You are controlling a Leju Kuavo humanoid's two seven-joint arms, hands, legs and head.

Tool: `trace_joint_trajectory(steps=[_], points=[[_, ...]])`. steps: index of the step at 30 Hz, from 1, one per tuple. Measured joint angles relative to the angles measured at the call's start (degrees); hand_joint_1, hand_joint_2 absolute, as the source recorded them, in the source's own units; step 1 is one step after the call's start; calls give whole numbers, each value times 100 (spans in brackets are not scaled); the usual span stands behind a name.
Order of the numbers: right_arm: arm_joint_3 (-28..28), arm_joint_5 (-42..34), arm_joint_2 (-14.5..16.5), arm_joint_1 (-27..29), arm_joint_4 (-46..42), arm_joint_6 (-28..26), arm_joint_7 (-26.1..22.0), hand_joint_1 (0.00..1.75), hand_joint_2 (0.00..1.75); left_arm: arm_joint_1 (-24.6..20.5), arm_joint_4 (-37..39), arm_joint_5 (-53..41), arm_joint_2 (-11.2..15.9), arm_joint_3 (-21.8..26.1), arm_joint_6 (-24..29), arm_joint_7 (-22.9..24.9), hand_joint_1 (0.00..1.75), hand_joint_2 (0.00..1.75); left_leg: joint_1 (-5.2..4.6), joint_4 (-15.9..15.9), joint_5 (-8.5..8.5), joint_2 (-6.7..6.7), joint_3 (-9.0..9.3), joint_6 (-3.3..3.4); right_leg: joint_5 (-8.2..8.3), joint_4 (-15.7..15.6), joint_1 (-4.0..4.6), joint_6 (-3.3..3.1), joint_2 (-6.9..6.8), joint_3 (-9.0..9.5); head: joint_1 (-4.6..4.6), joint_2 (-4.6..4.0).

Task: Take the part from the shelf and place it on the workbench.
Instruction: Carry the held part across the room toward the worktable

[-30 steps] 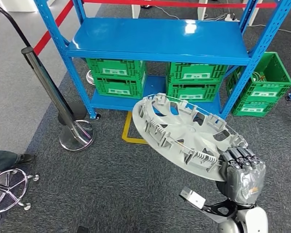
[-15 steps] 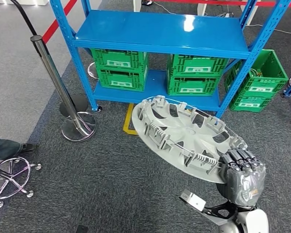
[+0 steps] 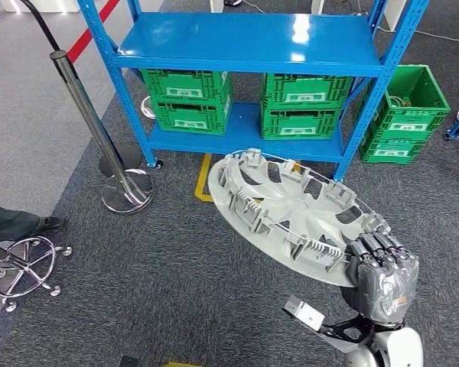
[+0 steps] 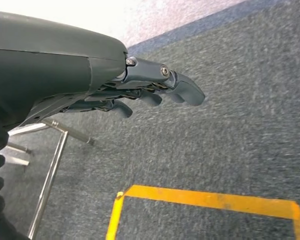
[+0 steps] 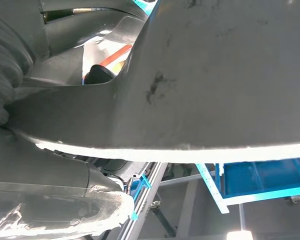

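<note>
Change since a second ago: the whole head view is sliding, so the camera is moving; the blue shelf is sitting a little higher in the picture and more of the chair base is showing beside it. The wheel cover and the right hand are keeping the same place in the picture.

Right hand: its fingers are curling over the rim of the wheel cover and gripping it at the edge farthest from the shelf. In the right wrist view the cover's dark, scuffed face is lying right against the hand's grey ribbed cover.

Wheel cover: this silver plastic part is being held off the carpet, out in front of the shelf, tilted, with its ribbed and clipped inner side facing up.

Left hand: it is hanging over the grey carpet with fingers stretched out and slightly apart, holding nothing. A yellow floor marking is lying below it.

Shelf: its top board is showing bare blue with two light glares. Two stacks of green crates are sitting on its lower board, and two more green crates, one on the other, are standing on the floor just beside its right post.

Labels: each crate is carrying a white label strip; the writing is too small to read.

Barrier post: it is leaning, on a chrome base, to the left of the shelf, with a red band running behind.

Person: a dark shoe and trouser leg are showing by the chair base, well left of the shelf.
</note>
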Motion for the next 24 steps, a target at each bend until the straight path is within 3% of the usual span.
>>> trace_joint_trajectory(steps=[2,4,6,7,9,11,12,13,14,16,18,22,24], points=[[9,1,0,-7,0,0,12,175,175,-13,0,14,4,11,-10,-32,0,175,-31,-803,93,-8,536,126,63,5,30,24,4,-49,5,0],[13,1,0,-26,0,0,24,175,175,-31,0,15,2,21,-10,-52,0,175,-62,-1239,17,-10,780,192,124,6,29,83,-5,-84,6,0],[14,5,0,-43,-1,-1,36,175,175,-38,0,15,-4,28,-10,-61,0,175,-55,-1371,36,2,787,197,161,17,22,151,-10,-133,3,0],[14,8,0,-48,-2,-1,40,175,175,-39,0,16,-5,30,-11,-62,0,175,-39,-1421,68,11,778,211,105,78,24,182,-3,-186,10,0],[13,17,-1,-58,-3,-1,49,175,175,-36,0,17,-14,32,-18,-61,0,175,-8,-1466,147,29,725,243,-226,529,16,236,17,-399,31,0],[14,26,-2,-63,-2,0,56,175,175,-31,0,17,-24,32,-44,-60,0,175,-15,-1446,206,32,630,259,-634,1282,-3,286,23,-671,43,0],[14,30,-2,-63,0,0,62,175,175,-28,0,16,-29,32,-58,-55,0,175,-18,-1434,231,33,588,256,-725,1529,-12,306,23,-733,43,0],[14,34,-4,-63,2,0,69,175,175,-26,0,16,-32,32,-70,-47,0,175,-19,-1421,252,34,552,249,-710,1568,-22,322,22,-694,44,0],[13,39,-5,-65,3,0,79,175,175,-25,0,15,-35,32,-79,-40,0,175,-17,-1402,266,33,523,241,-596,1375,-33,332,21,-538,44,0],[13,44,-9,-79,5,0,96,175,175,-23,1,15,-43,32,-86,-28,0,175,-19,-1345,275,30,474,212,-326,598,-51,341,17,-42,45,0],[13,48,-10,-98,6,0,107,175,175,-28,1,15,-46,32,-89,-27,0,175,-37,-1260,286,28,403,162,-228,96,-48,289,25,243,47,0],[15,67,-16,-102,7,0,142,175,175,-26,0,15,-46,32,-90,-20,0,175,-33,-1172,287,17,306,44,-175,72,-44,131,29,194,44,0],[18,77,-17,-119,7,0,167,175,175,-26,0,15,-45,32,-92,-16,0,175,-15,-868,26,5,180,-22,-124,58,-64,50,17,153,29,0]])
